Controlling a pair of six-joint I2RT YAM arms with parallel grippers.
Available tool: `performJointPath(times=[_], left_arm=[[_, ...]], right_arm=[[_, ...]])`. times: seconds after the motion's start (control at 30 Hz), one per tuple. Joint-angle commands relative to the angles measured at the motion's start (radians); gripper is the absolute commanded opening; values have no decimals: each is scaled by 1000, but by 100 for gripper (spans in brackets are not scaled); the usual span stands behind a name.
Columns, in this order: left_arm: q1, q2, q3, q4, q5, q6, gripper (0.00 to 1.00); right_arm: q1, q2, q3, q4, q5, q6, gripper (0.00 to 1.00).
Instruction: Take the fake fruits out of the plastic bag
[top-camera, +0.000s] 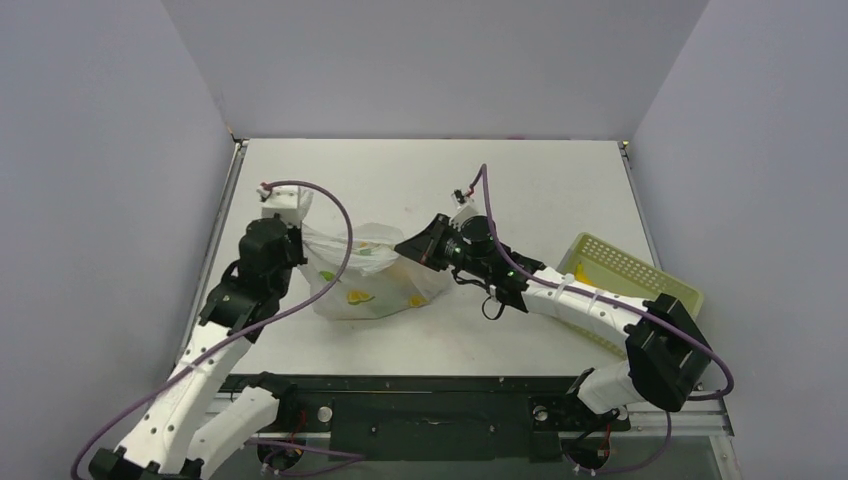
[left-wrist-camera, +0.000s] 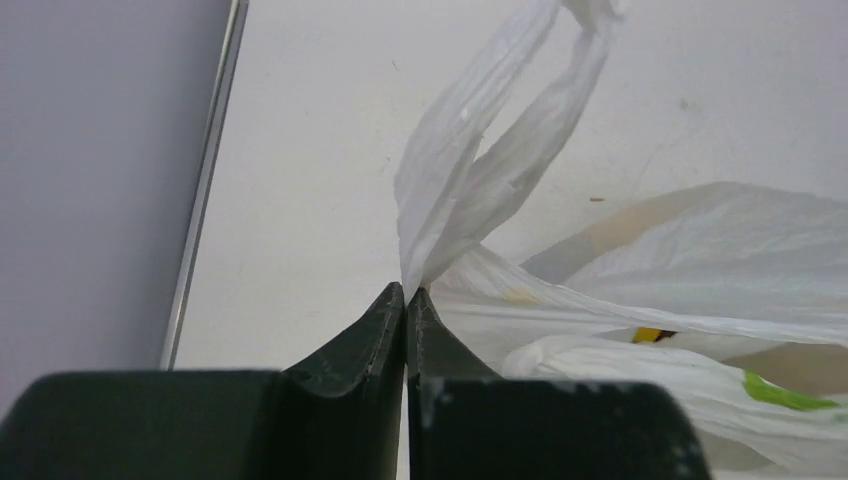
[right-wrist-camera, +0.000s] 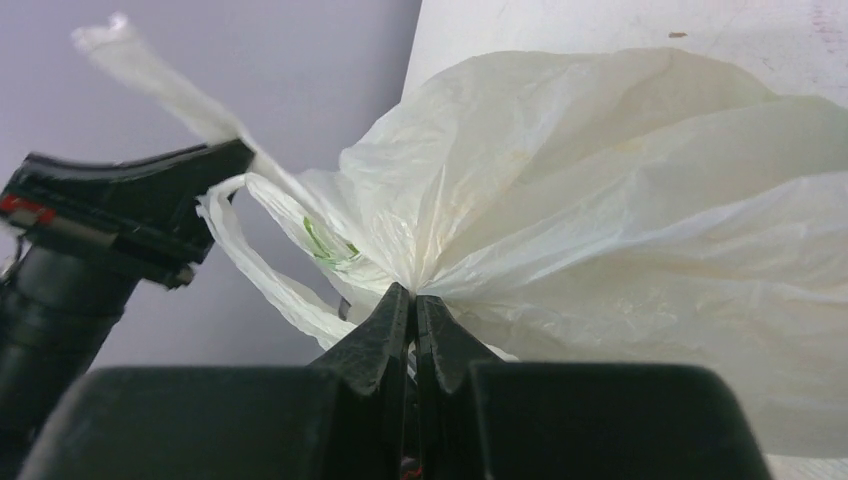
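Note:
The translucent white plastic bag (top-camera: 365, 280) lies on the table between my two arms, with yellow-green logos on its side. My left gripper (top-camera: 296, 246) is shut on the bag's loop handle (left-wrist-camera: 470, 160) at the bag's left end. My right gripper (top-camera: 412, 250) is shut on a gathered fold of the bag's film (right-wrist-camera: 560, 180) at its right end. The bag is stretched between them. A bit of yellow fruit (left-wrist-camera: 648, 334) shows through the bag's mouth in the left wrist view. Another yellow fruit lies in the basket at the right.
A pale yellow-green perforated basket (top-camera: 612, 262) sits at the right, partly under my right arm. Grey walls stand on the left, right and back. The table's left metal edge (left-wrist-camera: 205, 170) runs close to my left gripper.

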Motion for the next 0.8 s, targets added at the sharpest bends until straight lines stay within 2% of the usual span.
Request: performJointPath(times=[0.0, 0.13, 0.27, 0.33, 0.47, 0.67, 0.73, 0.77], left_arm=[[101, -191, 96, -199, -43, -211, 0], [122, -395, 45, -304, 51, -331, 0], [121, -555, 30, -360, 125, -439, 0], [121, -599, 40, -376, 165, -472, 0], [121, -619, 69, -393, 278, -516, 0], [121, -609, 63, -386, 455, -551, 0], [121, -616, 52, -386, 463, -566, 0], [121, -622, 47, -387, 462, -570, 0]], right_arm=[[-10, 47, 82, 93, 3, 16, 0], [-36, 140, 170, 128, -66, 37, 0], [-68, 243, 325, 114, -154, 66, 0], [-72, 287, 454, 74, -181, 60, 0], [-76, 370, 622, -3, -220, 48, 0], [-116, 428, 657, 47, -251, 104, 0], [-136, 432, 671, -46, -251, 37, 10], [-148, 427, 669, -122, -243, 4, 21]])
